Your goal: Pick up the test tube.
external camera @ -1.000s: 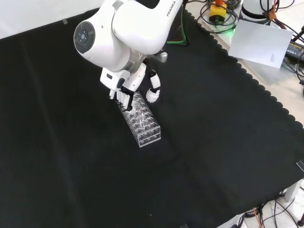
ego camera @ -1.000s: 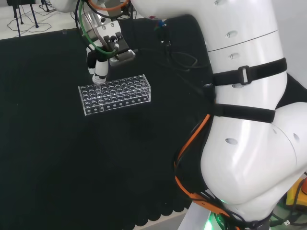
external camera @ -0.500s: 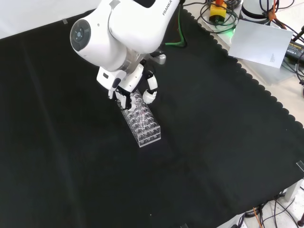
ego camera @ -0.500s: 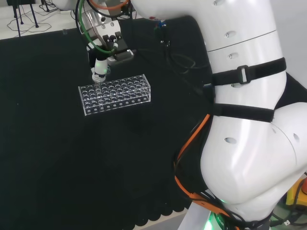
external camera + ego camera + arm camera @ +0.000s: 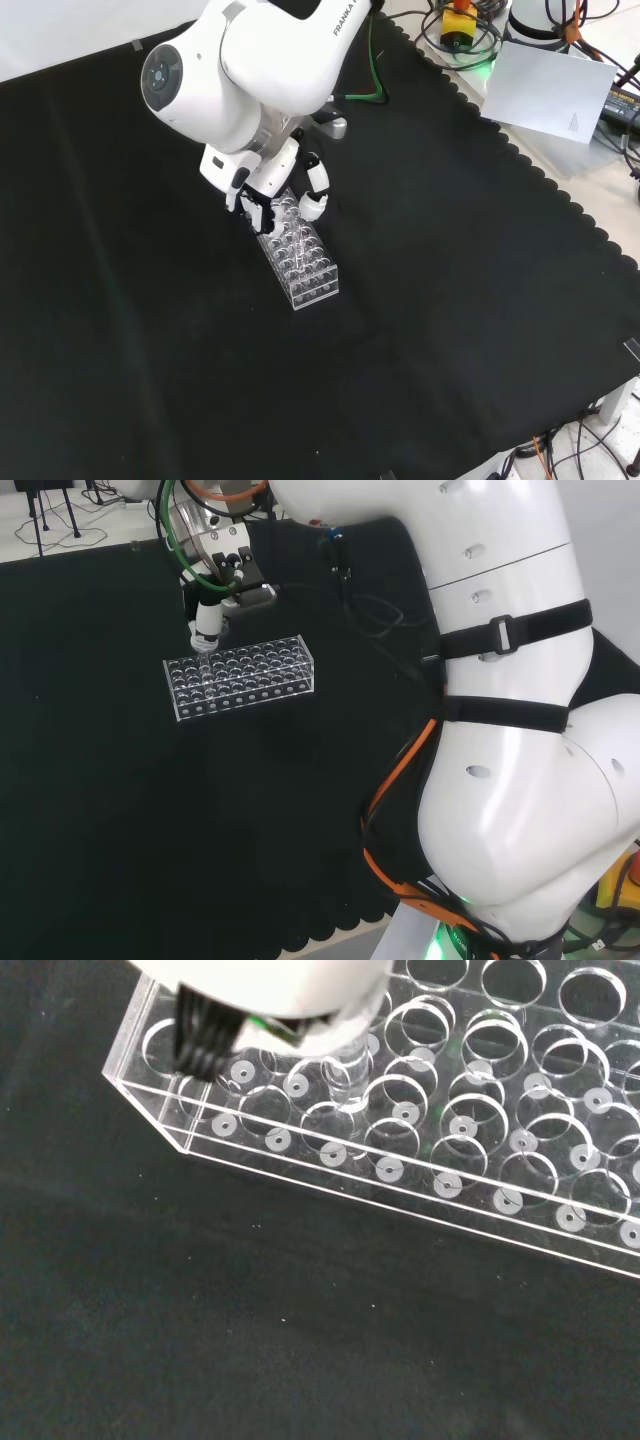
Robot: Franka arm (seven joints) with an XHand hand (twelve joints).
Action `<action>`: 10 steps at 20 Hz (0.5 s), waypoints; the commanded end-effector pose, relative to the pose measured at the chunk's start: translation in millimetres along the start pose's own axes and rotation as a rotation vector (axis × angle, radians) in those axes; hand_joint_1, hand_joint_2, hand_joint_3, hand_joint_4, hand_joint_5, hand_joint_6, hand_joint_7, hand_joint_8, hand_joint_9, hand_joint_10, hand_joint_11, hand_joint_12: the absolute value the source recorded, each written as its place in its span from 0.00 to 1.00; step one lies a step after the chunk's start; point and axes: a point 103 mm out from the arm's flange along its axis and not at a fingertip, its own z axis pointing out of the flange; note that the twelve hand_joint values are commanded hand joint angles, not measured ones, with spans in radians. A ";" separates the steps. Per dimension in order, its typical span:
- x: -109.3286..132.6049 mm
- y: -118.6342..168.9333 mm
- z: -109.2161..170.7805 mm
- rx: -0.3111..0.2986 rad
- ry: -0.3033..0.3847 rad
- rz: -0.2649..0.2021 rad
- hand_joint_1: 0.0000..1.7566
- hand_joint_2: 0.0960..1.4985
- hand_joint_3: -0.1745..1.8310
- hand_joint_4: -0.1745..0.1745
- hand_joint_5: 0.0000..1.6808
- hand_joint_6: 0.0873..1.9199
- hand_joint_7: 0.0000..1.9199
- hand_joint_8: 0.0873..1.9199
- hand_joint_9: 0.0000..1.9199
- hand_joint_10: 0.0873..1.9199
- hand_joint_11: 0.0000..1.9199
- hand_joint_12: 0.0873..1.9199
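Head view, rack: a clear test tube rack (image 5: 239, 676) lies on the black-clothed tabletop (image 5: 120, 810), at about 10 o'clock from the frame's centre.
Head view, hand: the hand (image 5: 207, 622) hangs over the rack's left end, fingertips pointing down at the holes.
Front view, hand: fingers (image 5: 254, 212) and thumb (image 5: 314, 203) are curled in over the rack's far end, at about 11 o'clock from the rack's middle.
Wrist view, test tube: a clear test tube (image 5: 343, 1068) appears to stand in a hole near the rack's corner, just under the hand's blurred white part; its outline is hard to separate from the rack.
Grasp: whether the curled fingers actually pinch the tube cannot be told.
Done: the hand is placed over the tube's end of the rack.
Left: judging from this, a confirmed grip and the lift clear of the rack.
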 end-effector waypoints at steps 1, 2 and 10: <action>11.7 9.0 2.6 0.006 0.032 -0.001 0.62 0.32 0.48 0.00 0.41 0.47 0.53 0.44 0.48 0.39 0.25 0.72; 13.5 10.2 2.4 0.005 0.037 -0.001 0.62 0.32 0.48 0.00 0.41 0.47 0.53 0.44 0.49 0.39 0.25 0.72; 16.5 11.6 -1.5 -0.029 -0.012 0.024 0.70 0.37 0.43 0.00 0.57 0.43 0.64 0.40 0.61 0.36 0.38 0.67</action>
